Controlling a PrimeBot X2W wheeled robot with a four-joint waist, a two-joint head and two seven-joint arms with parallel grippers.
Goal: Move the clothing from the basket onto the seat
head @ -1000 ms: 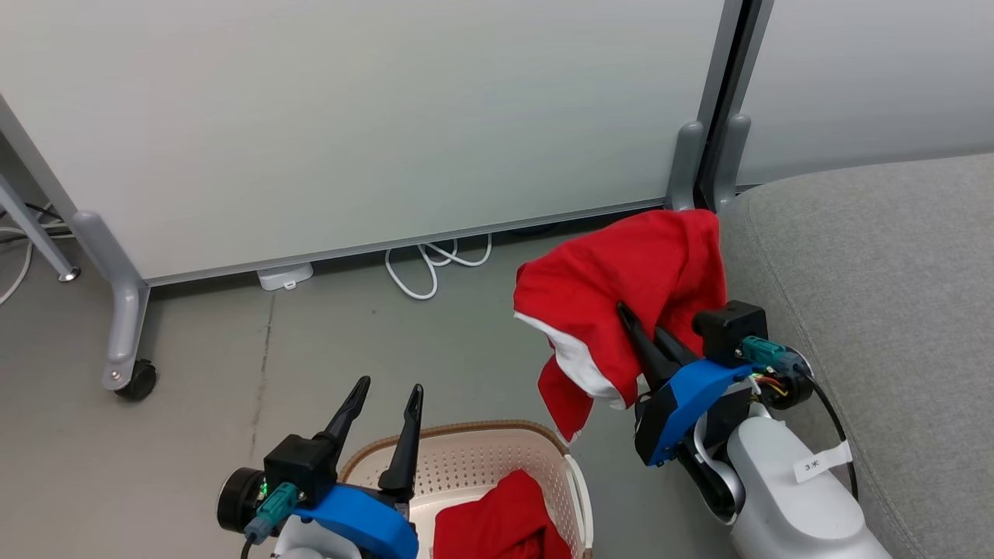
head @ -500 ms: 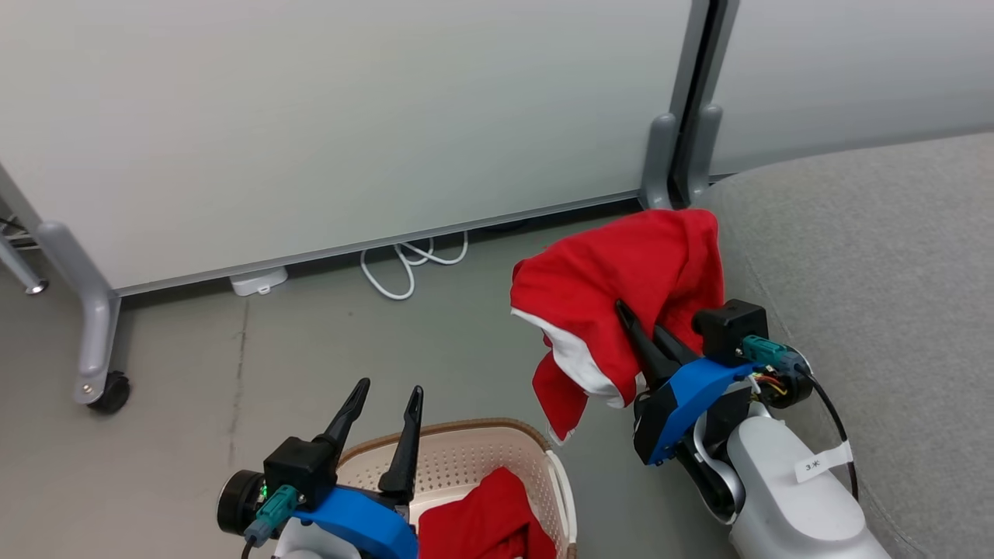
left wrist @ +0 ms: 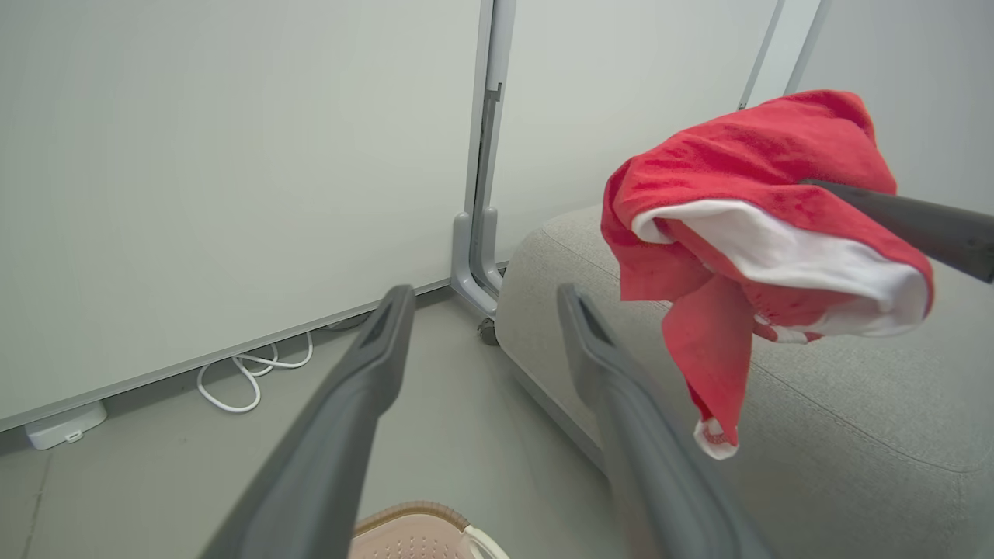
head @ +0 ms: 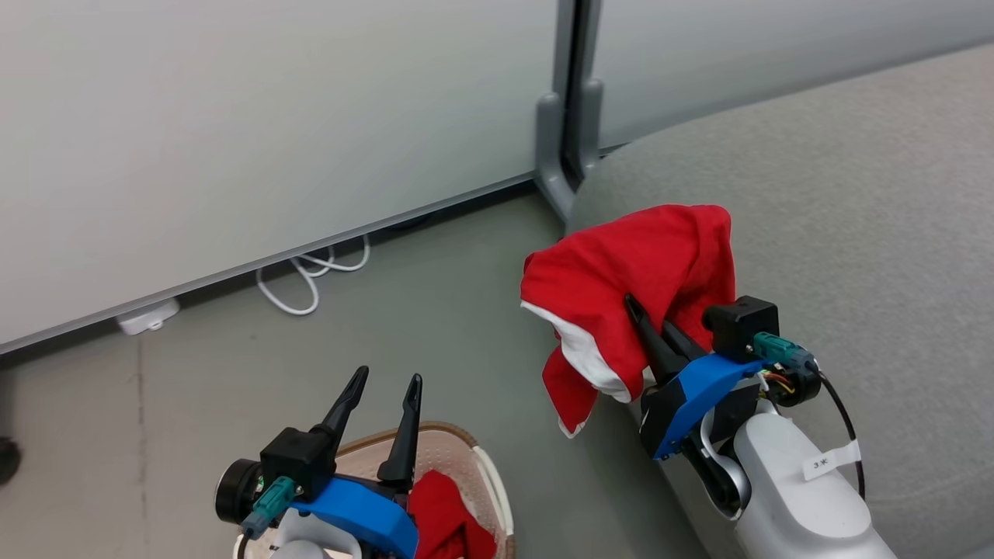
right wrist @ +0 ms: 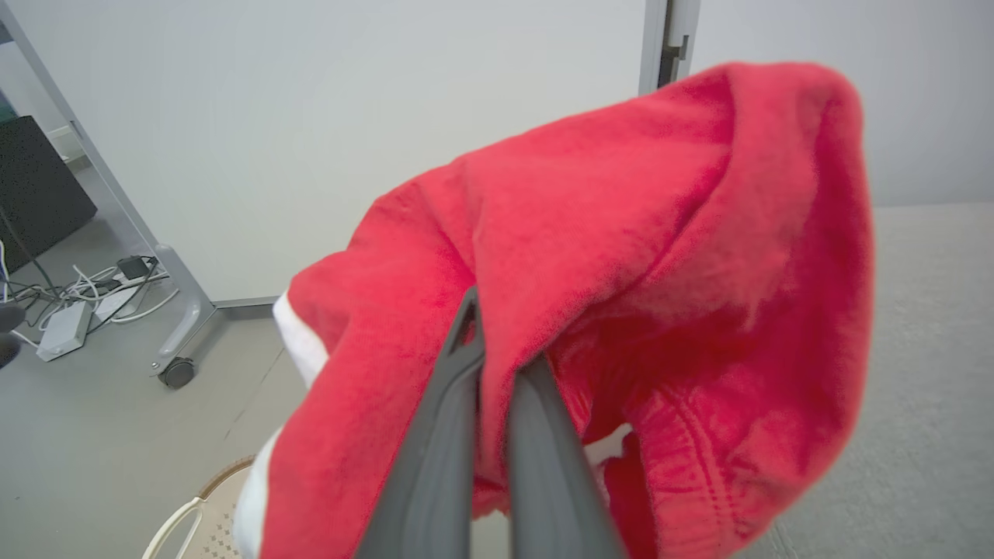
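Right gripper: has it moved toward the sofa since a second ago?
Yes. The camera turned too, but against the sofa the right gripper has swung rightward: its red garment now overlaps the sofa's edge, where earlier it hung over the floor beside it.

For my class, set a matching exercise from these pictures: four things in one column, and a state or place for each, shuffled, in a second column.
Column one
1. left hand
2. right hand
3. basket
4. white cable

Column two
A. shut on the white-trimmed red garment
B. lies on the floor below the panel wall
C. open, holding nothing
D. has another red garment inside

Pairs: 1-C, 2-A, 3-D, 4-B
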